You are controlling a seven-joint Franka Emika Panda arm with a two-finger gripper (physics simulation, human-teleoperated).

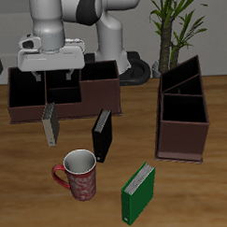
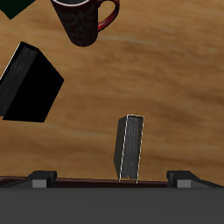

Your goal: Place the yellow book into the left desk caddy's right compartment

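Long low brown caddy at the back of the desk, robot base behind it. Fingers hang above this caddy, spread apart, nothing between them; in the wrist view both tips show wide apart with the yellow book and the caddy's edge in view beyond.

Yellow book stands upright on the desk just in front of the long low caddy, toward the front edge, forward of the fingers and not touched by them. Wrist view shows the same book standing on its own, grey edge up, in line with the gap between the tips.

Red patterned mug sits nearer the front edge than the yellow book, handle pointing away from the black book. Black book stands upright beside the yellow book, a short way apart, also in front of the long low caddy.

Green book stands close to the front edge, past the mug.

Left desk caddy, dark maroon, tall walls with sloping tops and inner dividers, stands well apart from the yellow book, past the black book. A potted plant rises behind it.
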